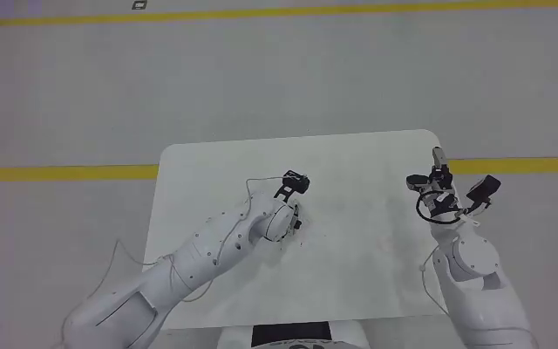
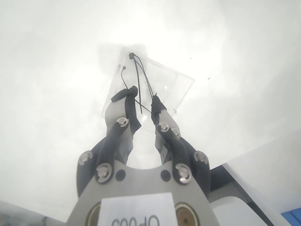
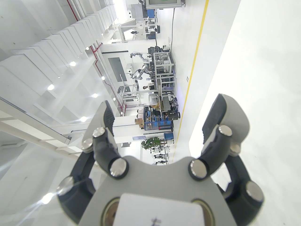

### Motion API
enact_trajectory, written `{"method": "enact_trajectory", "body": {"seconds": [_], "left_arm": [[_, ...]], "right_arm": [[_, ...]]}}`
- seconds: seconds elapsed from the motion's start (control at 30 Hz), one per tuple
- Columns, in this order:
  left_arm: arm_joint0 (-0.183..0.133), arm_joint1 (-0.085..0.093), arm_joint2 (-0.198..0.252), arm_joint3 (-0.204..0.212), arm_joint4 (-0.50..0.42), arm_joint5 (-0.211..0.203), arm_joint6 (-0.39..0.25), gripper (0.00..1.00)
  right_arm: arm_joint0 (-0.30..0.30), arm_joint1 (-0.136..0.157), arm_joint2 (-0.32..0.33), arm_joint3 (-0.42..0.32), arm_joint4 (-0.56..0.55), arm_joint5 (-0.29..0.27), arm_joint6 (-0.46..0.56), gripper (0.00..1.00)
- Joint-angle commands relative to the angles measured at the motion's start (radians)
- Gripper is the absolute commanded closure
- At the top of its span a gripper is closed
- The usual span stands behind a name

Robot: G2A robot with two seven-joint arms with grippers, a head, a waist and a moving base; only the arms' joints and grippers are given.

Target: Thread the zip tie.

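Several black zip ties lie in a shallow clear plastic tray on the white table. My left gripper hangs just over the tray near the table's middle. Its black-taped fingertips stand a little apart, with the thin tails of the ties crossing the gap between them. One fingertip looks to touch a tie; I cannot tell whether any tie is gripped. My right gripper is held up at the table's right edge, open and empty.
The white tabletop spreads wide around the tray. In the left wrist view the table's edge lies close behind the gripper. Yellow floor lines run past the table.
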Motion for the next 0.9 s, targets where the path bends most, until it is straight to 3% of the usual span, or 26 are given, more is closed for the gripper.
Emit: {"method": "enact_trajectory", "body": {"seconds": [0.0,0.2,0.4,0.87], "left_arm": [[-0.007,-0.007,0.009,0.016,-0.007,-0.006,-0.002,0.87],[-0.031,-0.032,0.036,0.076,-0.032,-0.018,0.003,0.93],[-0.053,-0.053,0.059,0.119,-0.017,0.0,0.006,0.92],[-0.065,-0.095,0.06,0.195,0.007,0.0,0.006,0.89]], "right_arm": [[0.0,0.0,0.0,0.0,0.0,0.0,0.0,0.0],[0.0,0.0,0.0,0.0,0.0,0.0,0.0,0.0],[0.0,0.0,0.0,0.0,0.0,0.0,0.0,0.0],[0.0,0.0,0.0,0.0,0.0,0.0,0.0,0.0]]}}
